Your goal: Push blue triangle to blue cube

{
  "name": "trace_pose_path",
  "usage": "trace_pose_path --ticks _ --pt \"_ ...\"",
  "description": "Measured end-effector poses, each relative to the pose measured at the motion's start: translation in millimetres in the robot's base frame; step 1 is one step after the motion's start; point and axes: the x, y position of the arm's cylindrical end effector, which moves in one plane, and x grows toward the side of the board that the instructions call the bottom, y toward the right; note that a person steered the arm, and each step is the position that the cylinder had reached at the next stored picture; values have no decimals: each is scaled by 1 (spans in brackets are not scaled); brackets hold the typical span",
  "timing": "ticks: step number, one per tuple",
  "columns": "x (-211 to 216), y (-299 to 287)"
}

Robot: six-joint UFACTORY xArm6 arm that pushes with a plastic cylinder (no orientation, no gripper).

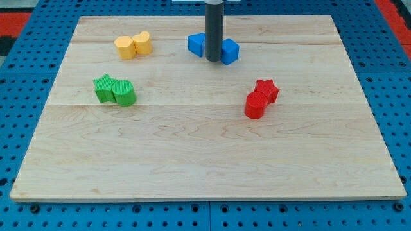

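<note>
my tip [213, 59] between blue triangle [196, 44], blue cube [230, 51] (touching)

Wooden bench [205, 160], pale planks, carrying four pairs of blocks. At 11 o'clock: two yellow blocks [133, 45], touching. At 12 o'clock: blue triangle [196, 44] and blue cube [230, 51], close together. At 9 o'clock: green star [104, 86] touching green cylinder [124, 94]. At 3 o'clock: red star [266, 90] touching red cylinder [255, 106].
</note>
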Motion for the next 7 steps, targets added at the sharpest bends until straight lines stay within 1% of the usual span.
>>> trace_pose_path --ticks 2,4,6,7 --pt "-33 19" --pt "-10 -9" --pt "-9 -53" --pt "-4 -54"
